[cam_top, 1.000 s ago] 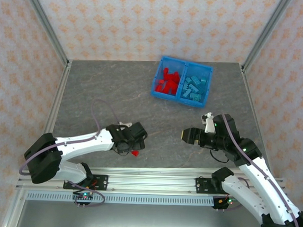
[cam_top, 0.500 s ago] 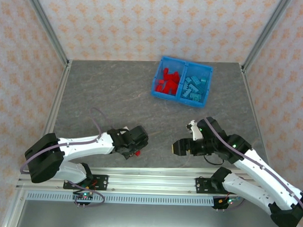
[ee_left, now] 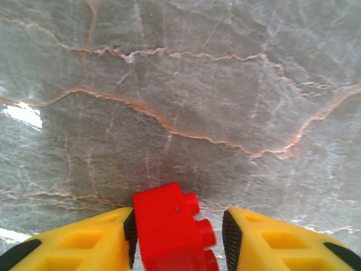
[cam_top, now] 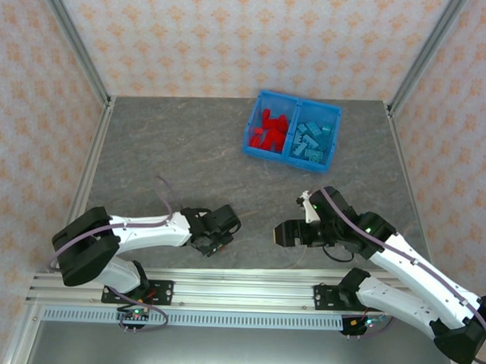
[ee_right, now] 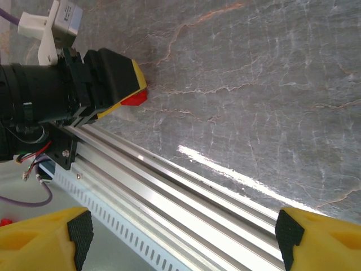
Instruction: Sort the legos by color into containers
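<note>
Left wrist view looks straight down the left gripper (ee_left: 177, 240), whose yellow fingers (ee_left: 73, 243) stand on either side of a red brick (ee_left: 172, 231) lying on the grey marbled table (ee_left: 186, 101). The pad at 9 o'clock of the brick sits against its flat side. The pad at 3 o'clock is just beside the studs, with what looks like a thin dark sliver between them. The jaws are still closing and have not yet clamped on it. They straddle it this way so that closing traps the brick by its two opposite faces.

From the top external camera, the left gripper (cam_top: 217, 235) works low at about 7 o'clock on the table, close to the aluminium rail (cam_top: 239, 279). The bin (cam_top: 249, 133) sits well apart at about 1 o'clock, with red legos (cam_top: 269, 129) heaped in its 9 o'clock compartment and teal legos (cam_top: 312, 138) in its 3 o'clock one. The red brick probably belongs in the red side, so the likely step is to grasp it and then carry it a long way up the table.

The right gripper (cam_top: 285, 234) hangs at about 5 o'clock, turned toward its partner. Its own camera shows the fingers (ee_right: 51, 237) spread wide with nothing between them, and the left gripper (ee_right: 127, 84) at 10 o'clock with the red brick (ee_right: 135, 99) under its tip. It seems parked clear of the grasp.
</note>
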You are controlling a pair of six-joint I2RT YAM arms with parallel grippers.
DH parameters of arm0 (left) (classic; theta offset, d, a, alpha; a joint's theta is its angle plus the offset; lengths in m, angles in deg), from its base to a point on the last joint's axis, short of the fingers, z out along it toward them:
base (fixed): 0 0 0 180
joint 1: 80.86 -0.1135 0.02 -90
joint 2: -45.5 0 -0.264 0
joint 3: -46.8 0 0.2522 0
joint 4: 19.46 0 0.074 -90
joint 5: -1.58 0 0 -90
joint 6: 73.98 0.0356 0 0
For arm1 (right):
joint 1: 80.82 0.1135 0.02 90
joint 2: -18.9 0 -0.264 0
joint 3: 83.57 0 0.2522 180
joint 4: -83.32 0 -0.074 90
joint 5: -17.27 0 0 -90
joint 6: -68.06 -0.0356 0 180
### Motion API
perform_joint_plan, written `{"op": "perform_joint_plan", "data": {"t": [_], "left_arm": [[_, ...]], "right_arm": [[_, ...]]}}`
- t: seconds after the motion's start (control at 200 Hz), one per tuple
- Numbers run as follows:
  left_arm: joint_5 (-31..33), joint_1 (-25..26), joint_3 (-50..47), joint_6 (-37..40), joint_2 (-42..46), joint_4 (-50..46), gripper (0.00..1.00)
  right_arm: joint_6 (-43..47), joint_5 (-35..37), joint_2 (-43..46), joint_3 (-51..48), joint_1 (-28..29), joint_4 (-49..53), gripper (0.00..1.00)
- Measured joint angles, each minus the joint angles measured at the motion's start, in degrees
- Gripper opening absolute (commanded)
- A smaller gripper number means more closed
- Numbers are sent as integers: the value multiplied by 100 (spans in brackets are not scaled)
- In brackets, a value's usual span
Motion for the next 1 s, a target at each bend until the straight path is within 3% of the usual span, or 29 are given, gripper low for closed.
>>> {"op": "perform_joint_plan", "data": {"t": [0.095, 0.235, 0.375, 0.51, 0.721, 1.001], "left_arm": [[-24, 0, 2, 70, -31, -2, 28], [133, -4, 372, 428, -55, -317, 26], [682, -142, 1606, 1364, -149, -852, 23], [1335, -562, 3021, 2479, -542, -944, 21], [2162, -1176, 5239, 3989, -2140, -673, 22], [2649, -1567, 8196, 5731, -4889, -39, 28]], "right_arm": [[-26, 37, 0, 0, 11, 0, 86], [-52, 48, 2, 2, 35, -4, 85], [-101, 243, 57, 26, 37, -39, 86], [-197, 957, 256, 164, 37, -146, 86], [-363, 1985, 367, 389, 37, -369, 87], [-402, 2402, 367, 389, 37, -398, 88]]}}
